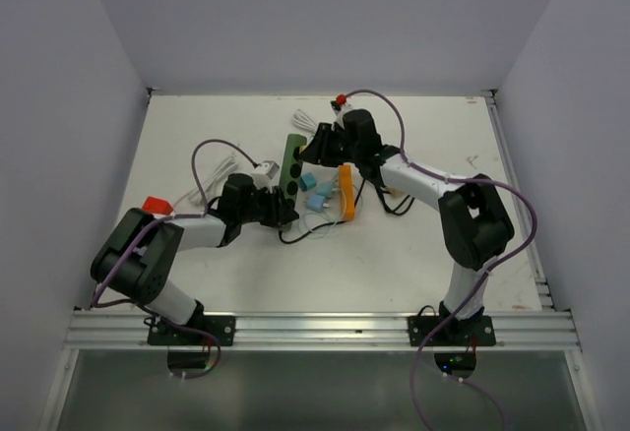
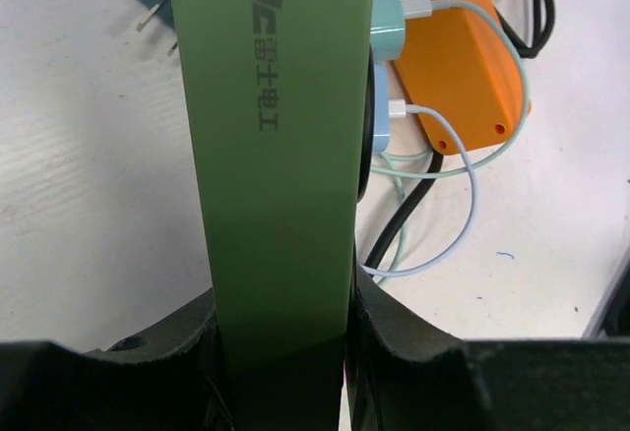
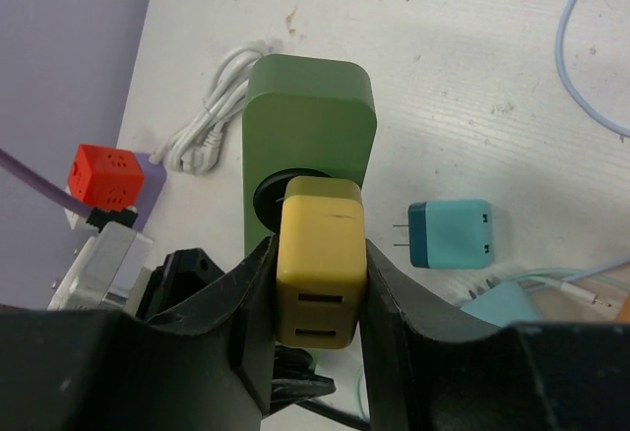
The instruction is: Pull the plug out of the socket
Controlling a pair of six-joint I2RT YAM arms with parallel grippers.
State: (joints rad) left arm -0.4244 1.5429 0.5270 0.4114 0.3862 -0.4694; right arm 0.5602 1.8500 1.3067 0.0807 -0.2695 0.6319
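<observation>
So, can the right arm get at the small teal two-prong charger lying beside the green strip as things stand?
Probably not yet: its jaws are shut on the yellow square plug at the dark-green power strip. The teal charger itself lies uncovered close by.

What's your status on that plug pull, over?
Left gripper jaws shut on green socket strip. Right gripper jaws shut on yellow plug, at the strip's end socket. Teal adapter loose alongside, not in the way.

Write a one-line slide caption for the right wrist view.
Right gripper shut on a yellow USB charger at the end socket of the dark-green power strip, teal charger lying beside.
</observation>
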